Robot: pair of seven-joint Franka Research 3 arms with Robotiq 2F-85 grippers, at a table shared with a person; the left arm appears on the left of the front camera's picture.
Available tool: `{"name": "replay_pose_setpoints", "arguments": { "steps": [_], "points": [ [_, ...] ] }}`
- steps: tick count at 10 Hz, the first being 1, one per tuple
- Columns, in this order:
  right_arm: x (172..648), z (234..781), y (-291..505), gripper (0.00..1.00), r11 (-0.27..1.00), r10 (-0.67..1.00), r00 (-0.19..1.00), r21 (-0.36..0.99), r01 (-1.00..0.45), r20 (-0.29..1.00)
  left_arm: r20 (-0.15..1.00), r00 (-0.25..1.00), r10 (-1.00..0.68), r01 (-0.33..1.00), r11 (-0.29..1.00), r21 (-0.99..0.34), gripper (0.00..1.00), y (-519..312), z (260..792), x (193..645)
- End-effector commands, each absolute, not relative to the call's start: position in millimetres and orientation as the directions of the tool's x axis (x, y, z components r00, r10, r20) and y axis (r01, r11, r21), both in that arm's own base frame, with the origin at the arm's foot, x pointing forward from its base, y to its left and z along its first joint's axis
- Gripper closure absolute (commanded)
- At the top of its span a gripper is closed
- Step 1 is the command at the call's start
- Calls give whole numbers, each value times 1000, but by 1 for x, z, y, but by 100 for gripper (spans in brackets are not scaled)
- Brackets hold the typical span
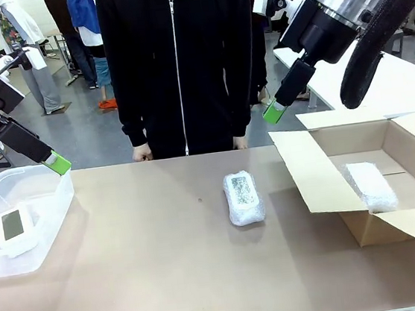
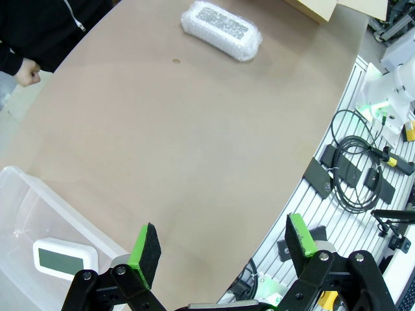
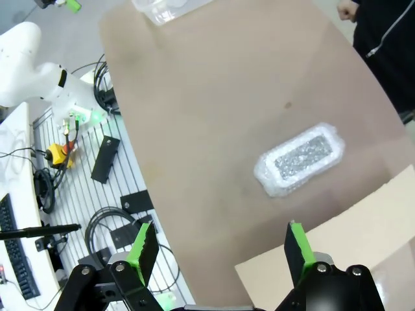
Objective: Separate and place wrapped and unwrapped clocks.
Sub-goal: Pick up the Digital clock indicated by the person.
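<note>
My left gripper (image 2: pixel 224 245) hangs with its green pads spread wide and nothing between them, up by the rim of a clear plastic bin (image 1: pixel 54 207) at my left end of the brown table (image 1: pixel 146 275). In that bin lies one bare white rectangular clock (image 1: pixel 15 226), flat, with its grey-green screen facing up. My right gripper (image 3: pixel 220 249) is spread wide as well and empty, raised near the far flap of an open brown cardboard box (image 1: pixel 311 177) at my right end. Inside the box rests one oblong bundle in whitish bubble wrap (image 1: pixel 371 186), lying against the floor of the box. A second bubble-wrapped bundle with a dark speckled panel (image 1: pixel 244 196) lies on the bare table between bin and box, well apart from both. Whatever is printed on that panel and on the clock's screen is too small for me to read. So I count two containers, two wrapped clocks and one unwrapped clock.
</note>
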State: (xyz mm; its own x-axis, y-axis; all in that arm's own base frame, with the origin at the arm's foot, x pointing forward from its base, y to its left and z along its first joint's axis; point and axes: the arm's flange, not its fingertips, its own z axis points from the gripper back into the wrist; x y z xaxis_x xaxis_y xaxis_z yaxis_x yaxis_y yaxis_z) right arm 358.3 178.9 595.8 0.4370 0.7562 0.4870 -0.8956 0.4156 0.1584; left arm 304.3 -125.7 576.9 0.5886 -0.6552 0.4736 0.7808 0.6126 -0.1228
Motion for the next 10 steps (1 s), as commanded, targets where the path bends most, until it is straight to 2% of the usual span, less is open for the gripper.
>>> {"name": "replay_pose_setpoints", "arguments": {
  "steps": [1,10],
  "points": [
    [361,596,181,0,420,743,447,174,-891,498,475,591,-652,780,613,-127,0,-125,577,304],
    [361,596,181,0,420,743,447,174,-891,498,475,591,-652,780,613,-127,0,-125,577,304]
  ]
}}
